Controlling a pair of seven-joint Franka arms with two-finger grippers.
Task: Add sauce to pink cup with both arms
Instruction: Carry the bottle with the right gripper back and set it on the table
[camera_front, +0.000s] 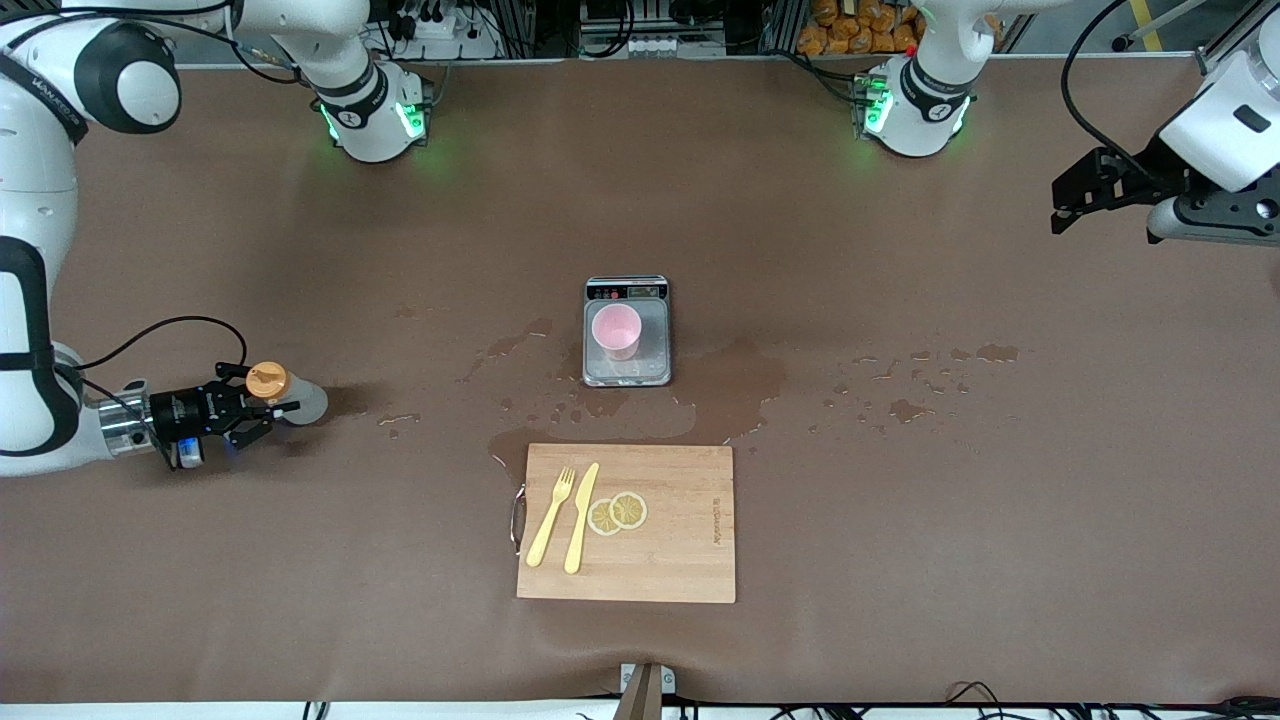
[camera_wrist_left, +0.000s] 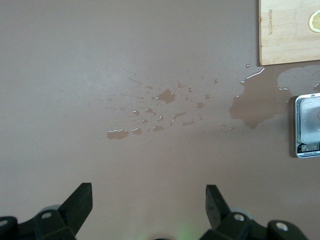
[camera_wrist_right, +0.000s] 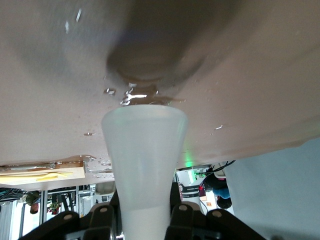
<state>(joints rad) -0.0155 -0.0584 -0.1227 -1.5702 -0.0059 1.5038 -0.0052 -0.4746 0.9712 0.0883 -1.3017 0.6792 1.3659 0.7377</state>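
The right gripper has its fingers clamped on the sauce bottle, carried upright just above the bench well off toward the right arm's end from the grey scale. The step in hand looks like setting the bottle down on the bench, well away from the pink cup, which stands on the scale's plate. To do it well I'd keep the orange cap up on the way, bring the base flat onto the bench, and only then open the fingers, since spilled liquid already wets the bench around the scale. The bottle is small, translucent and greyish, widening toward its base in the right wrist view. The left gripper waits high toward its own end from the scale, fingers wide apart and empty.
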